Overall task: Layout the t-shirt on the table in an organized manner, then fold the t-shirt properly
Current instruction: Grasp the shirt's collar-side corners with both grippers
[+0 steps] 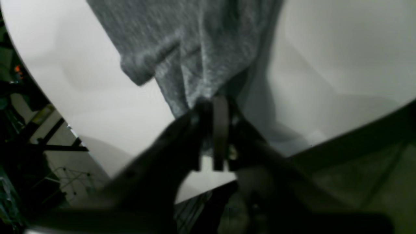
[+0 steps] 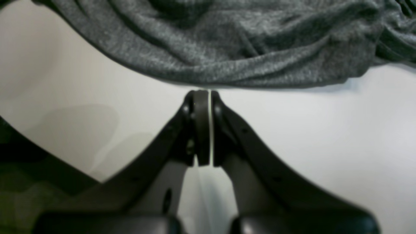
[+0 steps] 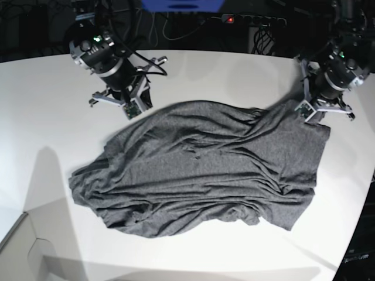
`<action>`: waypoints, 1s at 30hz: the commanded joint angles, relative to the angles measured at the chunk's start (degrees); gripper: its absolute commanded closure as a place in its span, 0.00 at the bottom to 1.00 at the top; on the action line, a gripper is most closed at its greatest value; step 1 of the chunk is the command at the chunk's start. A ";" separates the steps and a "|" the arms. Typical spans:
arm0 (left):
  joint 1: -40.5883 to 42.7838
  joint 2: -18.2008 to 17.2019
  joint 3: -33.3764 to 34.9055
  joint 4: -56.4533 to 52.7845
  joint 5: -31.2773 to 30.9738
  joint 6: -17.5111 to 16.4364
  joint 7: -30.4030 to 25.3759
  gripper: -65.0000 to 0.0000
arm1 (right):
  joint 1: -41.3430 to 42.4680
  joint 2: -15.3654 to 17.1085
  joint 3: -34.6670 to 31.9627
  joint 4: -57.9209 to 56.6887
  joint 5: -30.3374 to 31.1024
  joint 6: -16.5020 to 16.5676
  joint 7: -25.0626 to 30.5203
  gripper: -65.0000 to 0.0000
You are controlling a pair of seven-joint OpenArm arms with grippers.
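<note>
Wrinkles are my worry: the t-shirt [image 3: 199, 170] lies spread but rumpled across the middle of the table [image 3: 47, 117], and a careless pull could bunch it further. My right gripper [image 2: 203, 94] sits pinched shut and empty, its tip just short of the shirt's edge, so it could shove cloth rather than catch it. My left gripper [image 1: 216, 104] sits in a shirt corner; blur hides whether its jaws grip. Cables [image 3: 170, 29] run behind me, off the table.
</note>
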 commanded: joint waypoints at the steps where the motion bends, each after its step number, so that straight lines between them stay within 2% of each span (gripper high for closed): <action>1: -0.23 0.01 -0.47 0.92 0.80 0.27 -0.28 0.81 | 0.11 -0.12 -0.02 1.02 0.46 0.11 1.37 1.00; 5: -0.23 0.72 -1.52 1.01 4.14 0.27 -0.20 0.62 | 0.11 -0.12 -0.02 1.02 0.46 0.11 1.37 1.00; 8: -0.05 1.24 -7.77 0.66 5.46 0.27 -0.72 0.50 | 0.02 -0.12 0.16 1.02 0.46 0.11 1.37 1.00; 11: -0.66 2.47 -15.94 -0.48 5.28 0.27 -0.72 0.44 | 0.02 -0.12 0.42 1.02 0.46 0.11 1.37 1.00; 14: -3.48 3.70 -18.14 -5.14 5.63 0.27 -0.20 0.43 | 0.64 -0.12 0.33 1.02 0.46 0.11 1.37 1.00; 19: -5.24 5.11 -15.85 -14.90 5.19 0.27 -0.81 0.43 | 5.30 -0.03 0.16 0.41 0.46 0.11 1.28 1.00; 23: -5.68 7.49 -14.98 -16.83 5.19 0.27 -1.16 0.43 | 11.10 -0.03 0.07 -3.02 0.46 0.11 0.93 1.00; 25: -5.94 8.72 -14.98 -17.36 5.54 0.27 -2.66 0.43 | 14.27 -0.21 0.07 -5.75 0.46 0.11 -1.36 1.00; 27: -6.03 9.07 -14.98 -17.19 5.63 0.27 -2.92 0.43 | 17.87 -0.21 0.07 -9.27 0.19 0.11 -4.61 0.94; 30: -6.03 8.89 -15.59 -15.95 5.63 0.27 -2.66 0.43 | 20.77 -0.12 0.42 -13.75 0.19 0.11 -8.65 0.79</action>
